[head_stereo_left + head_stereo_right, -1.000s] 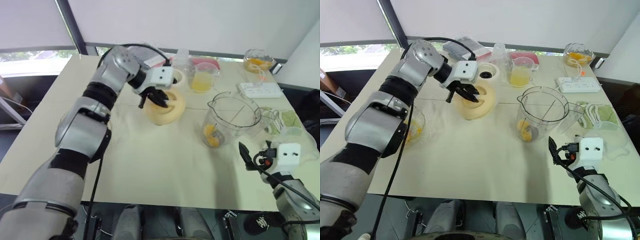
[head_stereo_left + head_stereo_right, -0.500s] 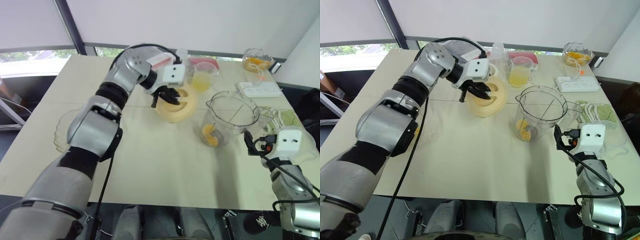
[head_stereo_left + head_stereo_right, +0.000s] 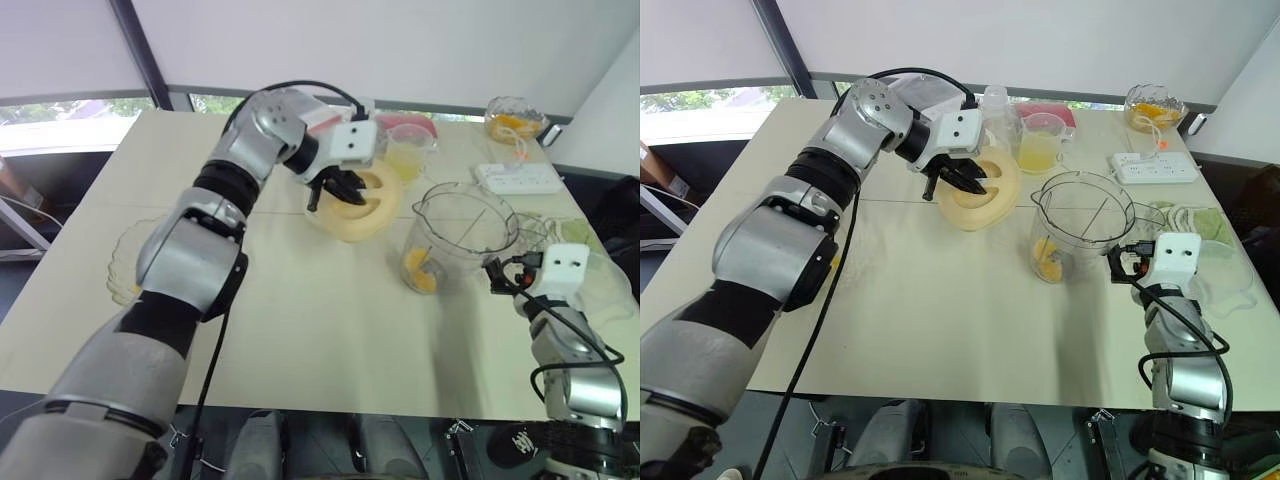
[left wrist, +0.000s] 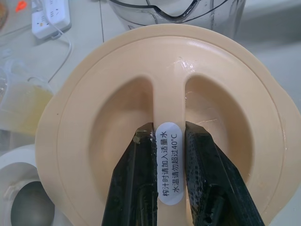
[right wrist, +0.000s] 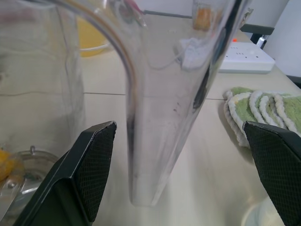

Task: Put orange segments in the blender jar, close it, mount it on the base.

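left end effector (image 4: 168,132): pinched, arm outstretched | right end effector (image 3: 1117,264): spread wide

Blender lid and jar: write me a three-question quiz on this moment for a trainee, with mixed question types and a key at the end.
1. True or false: the blender jar already has its lid on.
2. Where does the left gripper grip the lid? A) the outer rim B) the central bar C) a knob on top
3. Fill in: the open right gripper has the jar's ______ between its fingers.

Key
1. False: the jar is open, and the lid is held up beside it.
2. B
3. handle
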